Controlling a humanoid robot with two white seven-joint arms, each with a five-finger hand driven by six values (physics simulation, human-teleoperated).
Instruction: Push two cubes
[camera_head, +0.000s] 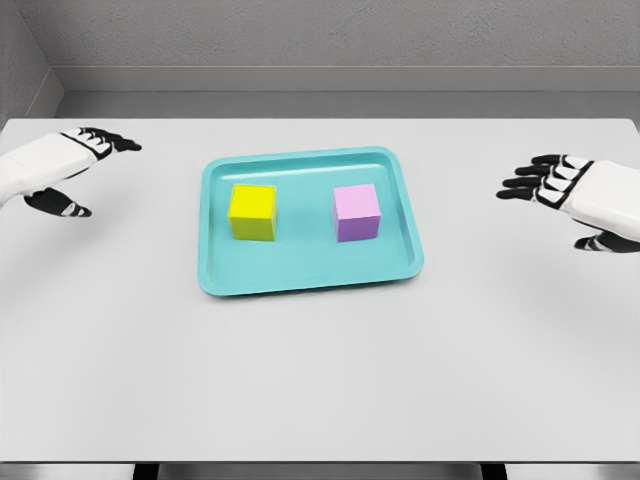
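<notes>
The left hand and right hand hover open and empty, well outside the tray. No push has begun. Each must sweep inward to the cube nearest it, yellow or pink.

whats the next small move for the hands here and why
Probably bring both hands inward toward the teal tray. The left hand and right hand hover open, well outside it, touching nothing, while the yellow cube and the lilac cube sit apart inside, each nearer its own side's hand.
</notes>
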